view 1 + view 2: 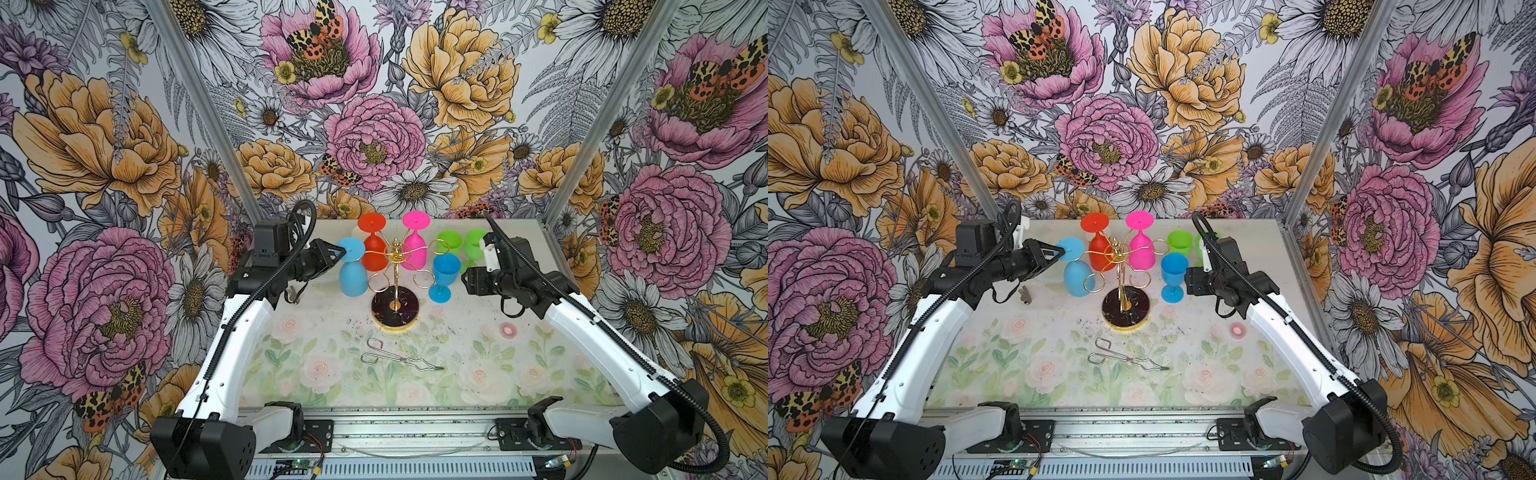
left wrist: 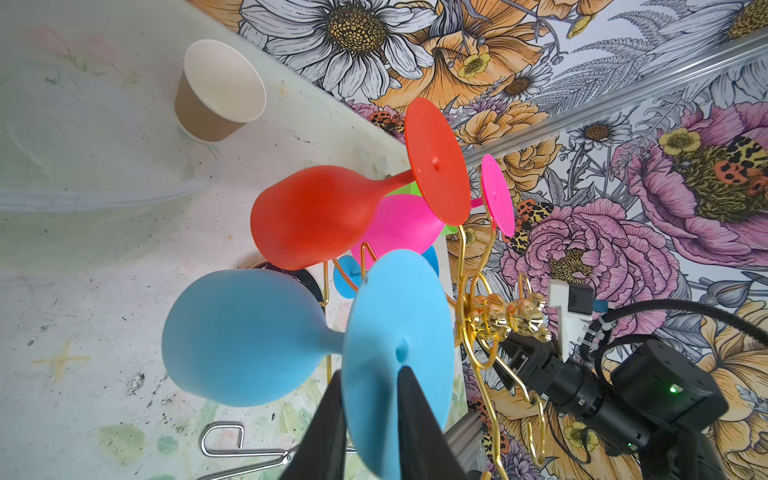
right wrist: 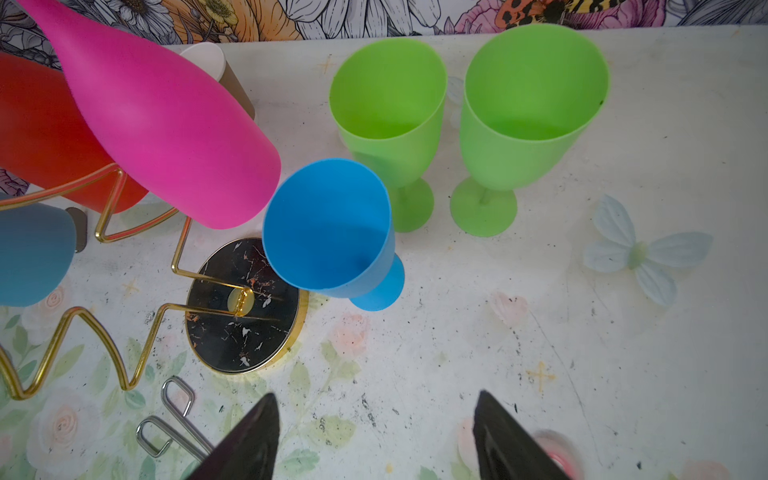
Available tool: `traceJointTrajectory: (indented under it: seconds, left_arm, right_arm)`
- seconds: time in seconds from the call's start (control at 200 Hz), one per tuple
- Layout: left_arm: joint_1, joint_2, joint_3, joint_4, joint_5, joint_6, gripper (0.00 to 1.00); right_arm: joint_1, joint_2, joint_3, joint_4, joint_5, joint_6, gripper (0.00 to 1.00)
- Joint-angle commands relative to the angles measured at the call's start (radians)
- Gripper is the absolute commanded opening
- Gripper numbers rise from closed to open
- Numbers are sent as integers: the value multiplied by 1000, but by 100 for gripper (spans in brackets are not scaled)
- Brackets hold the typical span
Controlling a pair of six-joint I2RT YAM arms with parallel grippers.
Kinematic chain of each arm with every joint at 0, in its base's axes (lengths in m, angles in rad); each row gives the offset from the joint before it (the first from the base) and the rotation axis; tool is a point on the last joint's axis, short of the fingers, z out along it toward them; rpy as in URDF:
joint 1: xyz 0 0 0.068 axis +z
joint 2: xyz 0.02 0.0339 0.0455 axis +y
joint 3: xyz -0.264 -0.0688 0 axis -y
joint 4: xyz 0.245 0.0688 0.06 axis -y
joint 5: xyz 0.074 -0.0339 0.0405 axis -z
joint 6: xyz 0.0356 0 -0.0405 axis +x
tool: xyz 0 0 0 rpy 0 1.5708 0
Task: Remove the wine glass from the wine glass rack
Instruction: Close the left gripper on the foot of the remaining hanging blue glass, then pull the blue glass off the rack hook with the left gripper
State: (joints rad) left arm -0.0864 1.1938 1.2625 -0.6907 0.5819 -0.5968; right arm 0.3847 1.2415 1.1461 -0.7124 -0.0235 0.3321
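Left gripper (image 1: 341,251) sits left of centre in both top views, its black fingers (image 2: 328,424) closing around the flat foot of the light blue wine glass (image 1: 353,277). That glass hangs upside down from a loop on the left side of the wine glass rack (image 1: 394,311). Behind it on the rack hang a red glass (image 1: 374,254) and a pink glass (image 1: 414,254). Right of centre, the right gripper (image 1: 465,280) holds its jaws wide apart around nothing, just beside an upright blue glass (image 1: 445,272)
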Motion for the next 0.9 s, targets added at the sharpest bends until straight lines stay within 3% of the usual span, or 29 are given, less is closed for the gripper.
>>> traceJointTrajectory:
  seconds: [0.0, 0.42, 0.671, 0.896]
  left_arm:
    - [12, -6, 15, 24, 10, -4, 21]
    - [13, -31, 20, 24, 12, -28, 11]
    - [13, -43, 2, 57, 60, -74, 9]
    - [14, -53, -10, 93, 88, -109, 1]
  right_arm:
    - [0, -21, -11, 32, -5, 5, 75]
    - [-1, -24, -20, 39, -5, 9, 75]
    - [-1, -26, -25, 45, -7, 14, 75]
    - [-1, -28, -26, 47, -6, 13, 75]
